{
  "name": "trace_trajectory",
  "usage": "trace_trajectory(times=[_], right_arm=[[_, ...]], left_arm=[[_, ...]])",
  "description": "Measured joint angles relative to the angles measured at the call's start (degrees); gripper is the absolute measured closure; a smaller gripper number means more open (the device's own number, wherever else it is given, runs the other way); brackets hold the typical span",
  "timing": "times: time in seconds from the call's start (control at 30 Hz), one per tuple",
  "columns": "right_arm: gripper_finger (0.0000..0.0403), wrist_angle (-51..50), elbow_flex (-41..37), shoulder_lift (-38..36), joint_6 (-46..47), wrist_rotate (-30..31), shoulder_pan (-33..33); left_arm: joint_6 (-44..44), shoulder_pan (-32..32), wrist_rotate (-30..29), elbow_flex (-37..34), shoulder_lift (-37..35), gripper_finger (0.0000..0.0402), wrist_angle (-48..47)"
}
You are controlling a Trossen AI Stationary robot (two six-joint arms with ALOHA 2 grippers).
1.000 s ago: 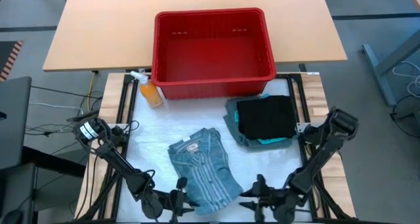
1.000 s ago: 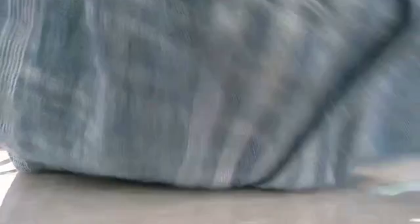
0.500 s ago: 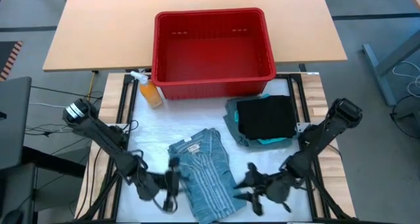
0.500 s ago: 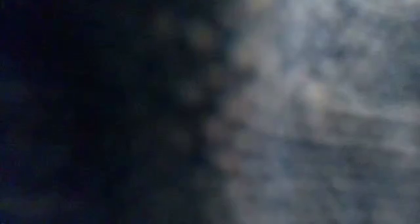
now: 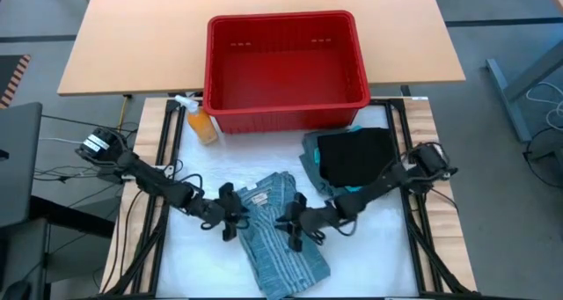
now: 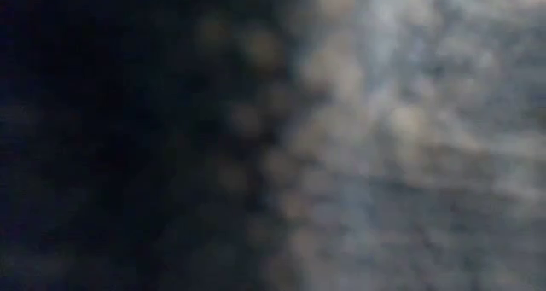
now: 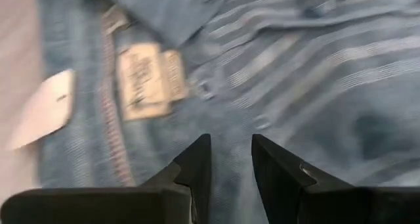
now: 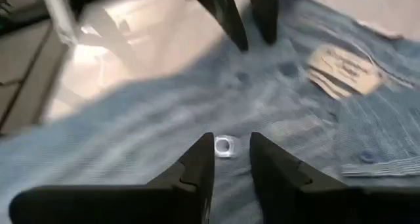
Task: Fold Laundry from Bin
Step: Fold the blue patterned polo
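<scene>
1. Bin [image 5: 286, 67]: red, slotted walls, set at the far edge of the tabletop [image 5: 202, 247]; inside shows only red floor.
2. Orange spray bottle [image 5: 201, 121]: lying just beside the bin's near left corner.
3. Blue-grey striped garment [image 5: 277, 234]: spread on the white-covered tabletop, near centre front; label [image 7: 147, 79] and white tag [image 7: 46, 109] visible close to the collar in the left wrist view.
4. Folded stack: black garment [image 5: 356, 155] on top, grey-green garment [image 5: 312, 164] beneath, turquoise garment [image 5: 365, 190] showing at the near edge; placed to the right of the striped garment, just in front of the bin's right corner.
5. Left gripper [image 5: 230, 214]: low over the left edge of the striped garment; fingers [image 7: 193, 165] narrowly parted above the cloth, nothing seen between them.
6. Right gripper [image 5: 293, 225]: low over the middle-right of the striped garment, opposite the left gripper; fingers [image 8: 200, 168] narrowly parted, a small white button [image 8: 224, 146] on the cloth just ahead of the tips. No cloth seen pinched.
7. Low view: filled by blurred dark and grey cloth; nothing further to tell.
</scene>
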Motion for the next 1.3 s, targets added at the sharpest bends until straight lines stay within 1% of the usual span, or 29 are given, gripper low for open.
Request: trace_trajectory(times=[0.1,0.2,0.33,0.4,0.47,0.6,0.63,0.7,0.8,0.87,0.9,0.93,1.03,1.07,1.13,1.23,1.3], right_arm=[[0.0283,0.5,0.0,3.14,-1.2,-3.25,-2.66],[0.0283,0.73,0.23,5.42,-3.2,-5.03,-4.69],[0.0283,-0.51,2.23,5.54,-7.83,-7.16,-7.49],[0.0283,-3.85,4.44,3.77,-10.2,-8.83,-8.96],[0.0283,-10.01,7.34,0.33,-12.35,-10.4,-10.18],[0.0283,-25.69,12.59,-6.6,-14.06,-11.75,-11.66],[0.0283,-28.94,13.23,-8.29,-12.69,-11.77,-11.79],[0.0283,-33.05,13.31,-12.03,-5.64,-12.37,-12.18],[0.0281,-34.6,10.55,-16.49,6.03,-14.18,-11.22],[0.0274,-34.58,7.74,-18.01,12.2,-14.32,-9.15],[0.0269,-34.15,6.29,-18.42,15.26,-14.3,-7.97],[0.0263,-33.71,5.11,-18.62,18.49,-13.67,-6.55],[0.0239,-32.37,2.41,-18.4,28.76,-12.22,-1.99],[0.023,-32.06,1.88,-17.96,31.98,-11.79,-0.51],[0.0211,-32.74,1.6,-16.03,37.61,-11.51,2.2],[0.0185,-32.73,1.51,-14.44,44.14,-11.49,5.4],[0.0172,-31.06,1.57,-14.85,47.85,-9.07,7.73]], left_arm=[[1.45,2.34,-1.23,-1.62,-0.02,0.0303,-0.11],[5.38,5.48,-3.27,-1.96,-0.02,0.0304,-0.64],[12.39,11.86,-3.52,-2.07,-0.02,0.0304,-1.46],[15.31,14.98,-3.31,-2.06,-1.34,0.0304,-1.7],[17.89,17.41,-2.04,-1.33,-4.34,0.0304,-1.64],[20.98,19.57,2.42,-0.22,-13.72,0.0304,-2.55],[20.77,19.67,3.41,-0.1,-16.3,0.0304,-3.18],[17.88,19.28,6.4,-0.15,-21.3,0.0304,-5.41],[11.7,17.5,14.32,-0.93,-26.08,0.0304,-7.26],[10.25,15.79,18.9,-1.7,-27.34,0.0304,-7.6],[9.88,14.95,19.52,-1.93,-27.51,0.0304,-7.32],[9.43,14.2,18.72,-2.23,-27.62,0.0303,-7.06],[8.29,13.1,12.32,-2.27,-26.51,0.0296,-6.47],[9.58,13.14,12.0,-2.27,-25.9,0.0291,-6.26],[11.79,13.59,13.31,-2.29,-24.41,0.0274,-3.52],[13.55,15.6,15.52,-1.91,-21.52,0.0237,0.45],[13.57,17.74,16.92,-1.24,-19.23,0.0209,0.99]])
